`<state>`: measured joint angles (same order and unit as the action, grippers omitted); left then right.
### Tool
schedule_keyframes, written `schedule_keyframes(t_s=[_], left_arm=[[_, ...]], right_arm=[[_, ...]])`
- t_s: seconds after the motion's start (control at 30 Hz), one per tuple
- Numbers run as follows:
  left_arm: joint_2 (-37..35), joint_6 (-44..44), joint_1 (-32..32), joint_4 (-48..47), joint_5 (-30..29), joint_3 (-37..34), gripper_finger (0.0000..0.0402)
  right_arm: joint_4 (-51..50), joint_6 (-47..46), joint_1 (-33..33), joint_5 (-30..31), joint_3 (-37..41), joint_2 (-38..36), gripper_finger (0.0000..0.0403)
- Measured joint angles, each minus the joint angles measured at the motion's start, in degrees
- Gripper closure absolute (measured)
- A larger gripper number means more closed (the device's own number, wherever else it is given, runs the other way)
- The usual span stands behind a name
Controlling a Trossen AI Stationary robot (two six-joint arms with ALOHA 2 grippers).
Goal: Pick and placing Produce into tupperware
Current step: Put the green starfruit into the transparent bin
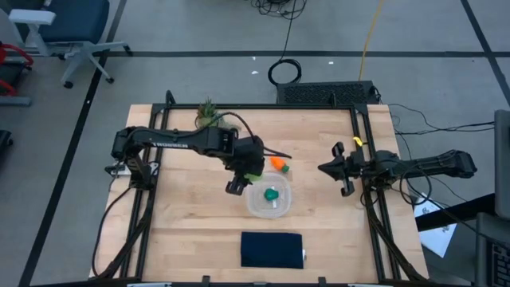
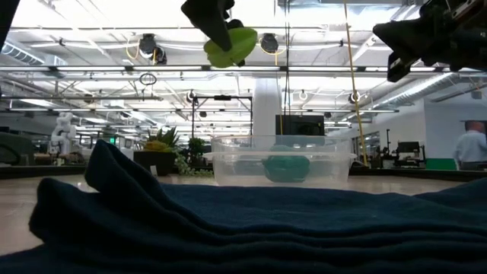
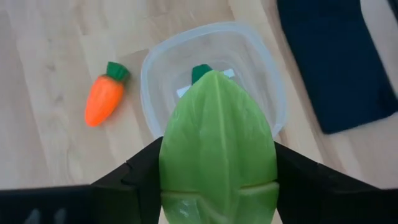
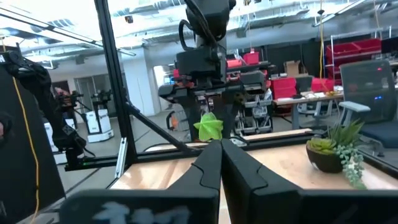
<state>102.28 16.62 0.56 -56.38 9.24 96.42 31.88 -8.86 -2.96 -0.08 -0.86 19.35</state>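
Left hand [image 1: 249, 174] clamps a thick light-green ridged piece [image 3: 217, 149], raised above the desk [image 1: 183, 223]. Below it: clear rounded-square plastic container [image 1: 256, 206] holding a dark green rounded lump [image 1: 272, 193]; orange carrot [image 1: 279, 163] beside. Right hand [image 4: 221, 152], fingers together, waits well apart.

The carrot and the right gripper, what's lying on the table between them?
Nothing: in the high view the stretch from the carrot to the right gripper is bare wooden table. The tupperware sits off that line.
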Motion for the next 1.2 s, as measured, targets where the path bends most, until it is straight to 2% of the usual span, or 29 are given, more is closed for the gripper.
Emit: schedule_keyframes(t_s=[0.17, 0.37, 0.5, 0.63, 0.73, 0.97, 1.2], left_arm=[[0.0, -5.31, 0.09, 4.37, -0.05, -0.51, 0.0185], [0.61, -6.8, -1.0, 9.34, 0.03, -2.68, 0.0148], [2.0, -8.24, -2.25, 14.7, 0.04, -4.07, 0.016], [4.57, -8.2, -3.22, 16.07, 0.04, -4.17, 0.0184], [6.16, -8.15, -3.68, 15.84, 0.43, -4.22, 0.0185], [11.07, -8.09, -4.25, 16.66, 2.52, -4.2, 0.0157], [14.42, -8.21, -5.09, 17.16, 2.75, -4.2, 0.0185]], right_arm=[[-0.43, 1.38, 0.0, 0.03, 0.0, -0.02, 0.0403], [-0.49, 2.22, 0.0, 0.2, 0.0, 0.0, 0.0403], [-1.38, 2.24, 0.0, 0.22, 0.0, 0.02, 0.0403], [-2.42, 2.12, 0.0, 0.22, 0.0, 0.11, 0.0403], [-2.69, 1.93, 0.0, 0.23, 0.0, 0.22, 0.0403], [-4.13, 1.42, 0.0, 0.22, 0.0, 0.22, 0.0403], [-4.81, 1.42, 0.0, 0.22, 0.0, 0.22, 0.0403]])
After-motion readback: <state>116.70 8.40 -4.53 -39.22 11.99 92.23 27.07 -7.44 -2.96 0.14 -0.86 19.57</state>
